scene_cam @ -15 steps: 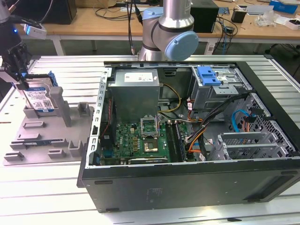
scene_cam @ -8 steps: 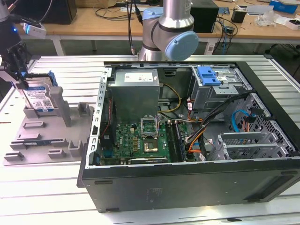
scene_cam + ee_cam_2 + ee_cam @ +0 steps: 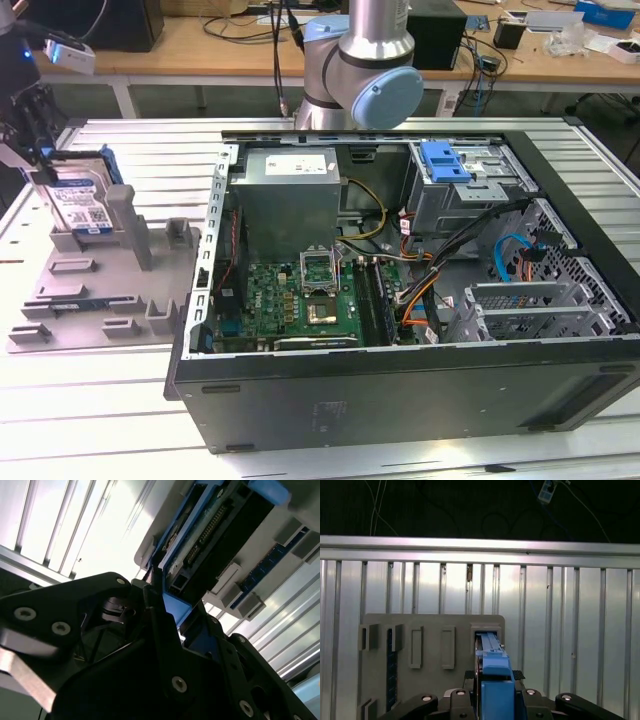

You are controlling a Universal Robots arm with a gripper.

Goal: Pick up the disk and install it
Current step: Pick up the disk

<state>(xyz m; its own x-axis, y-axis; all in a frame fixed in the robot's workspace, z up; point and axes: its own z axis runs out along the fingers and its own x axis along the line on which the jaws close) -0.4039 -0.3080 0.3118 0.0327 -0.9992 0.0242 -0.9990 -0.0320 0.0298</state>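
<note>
Jaws on the disk

At the exterior view's left, the gripper was opening its jaws around the blue frame of the disk, which stood upright in the grey holder on the desk. Lifting straight up, without tilt, would best clear the disk; the open computer case lay well apart, to the right.

Soft, even light from overhead fills the exterior view. The ribbed surface gleams pale, while the computer case is shadowed inside. In the second wrist view that surface blows out to white glare, and my pincer shows nearly black, opening around the disk. In the first wrist view, darkness lies beyond the surface's rail.
</note>
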